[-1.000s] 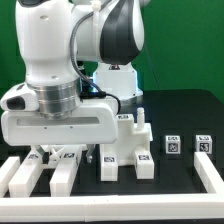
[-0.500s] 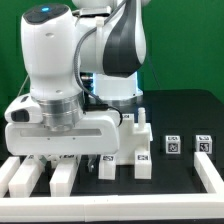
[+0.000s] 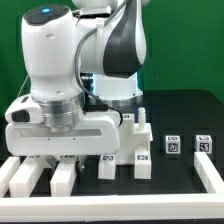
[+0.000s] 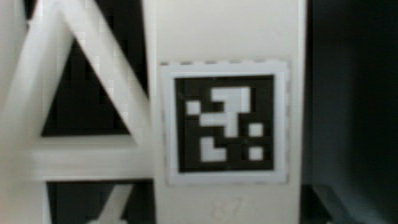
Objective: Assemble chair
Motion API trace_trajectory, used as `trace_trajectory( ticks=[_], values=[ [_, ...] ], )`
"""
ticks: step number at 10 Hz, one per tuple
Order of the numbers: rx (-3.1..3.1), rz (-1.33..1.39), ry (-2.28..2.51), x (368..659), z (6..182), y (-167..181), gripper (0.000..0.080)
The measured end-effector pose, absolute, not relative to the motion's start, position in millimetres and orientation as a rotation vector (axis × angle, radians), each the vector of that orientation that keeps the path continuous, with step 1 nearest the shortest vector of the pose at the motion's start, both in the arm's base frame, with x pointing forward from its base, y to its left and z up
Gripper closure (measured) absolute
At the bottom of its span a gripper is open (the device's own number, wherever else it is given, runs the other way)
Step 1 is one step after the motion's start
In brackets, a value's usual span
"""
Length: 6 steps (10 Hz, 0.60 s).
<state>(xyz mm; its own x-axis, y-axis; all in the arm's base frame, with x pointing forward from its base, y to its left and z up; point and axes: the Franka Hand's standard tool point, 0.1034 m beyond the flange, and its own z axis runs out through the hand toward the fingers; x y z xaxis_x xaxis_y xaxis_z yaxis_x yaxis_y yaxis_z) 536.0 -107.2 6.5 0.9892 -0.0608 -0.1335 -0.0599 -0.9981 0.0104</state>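
We judge the chair barely started: its glossy white tagged plastic parts [image 3: 125, 150] lie apparently loose on the black table [image 3: 185, 110], across the exterior view's lower half. We count two small white cubes [image 3: 172, 143] toward three o'clock and two white bars [image 3: 62, 176] at seven. The gripper [image 3: 70, 150] hangs low above the bars; it is about half open and closing.

Bright, even light; wrist view blurred

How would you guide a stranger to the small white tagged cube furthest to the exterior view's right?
Start at the black table, then its white border rail on the exterior view's right. Nearest that rail sits the small glossy white plastic cube wanted; its twin stands apart, farther from the rail.
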Motion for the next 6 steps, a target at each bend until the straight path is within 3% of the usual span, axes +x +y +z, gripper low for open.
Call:
trace_trajectory(
  ticks=[6],
  values=[
    [3.127, -0.214, -0.091, 536.1, 7.8, -108.0, 0.0515]
  ],
)
